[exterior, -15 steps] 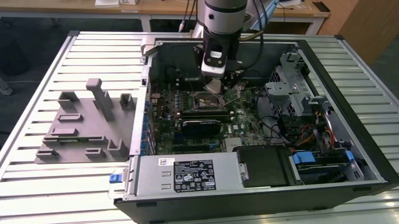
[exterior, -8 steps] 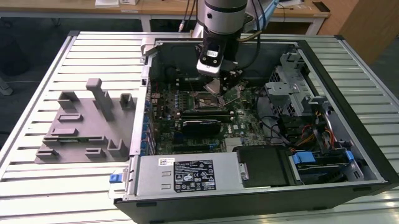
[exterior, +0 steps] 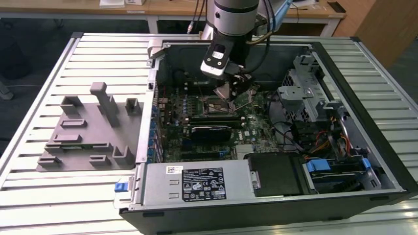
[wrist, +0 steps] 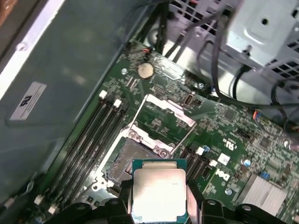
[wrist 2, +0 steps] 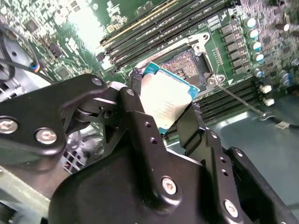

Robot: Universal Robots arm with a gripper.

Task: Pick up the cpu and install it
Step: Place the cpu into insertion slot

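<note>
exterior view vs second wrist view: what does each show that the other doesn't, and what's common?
Exterior view: the whole open computer case on the slatted table, a grey fixture block at the exterior view's left, the arm above. Second wrist view: the gripper shut on the cpu, close to the open socket. Both: the green motherboard and the socket.

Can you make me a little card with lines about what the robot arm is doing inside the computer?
holder: gripper, shut on the cpu
cpu pose: tilted, just over the socket, not yet seated
socket: open, cover frame swung up
place: inside the computer case, over the motherboard
</note>
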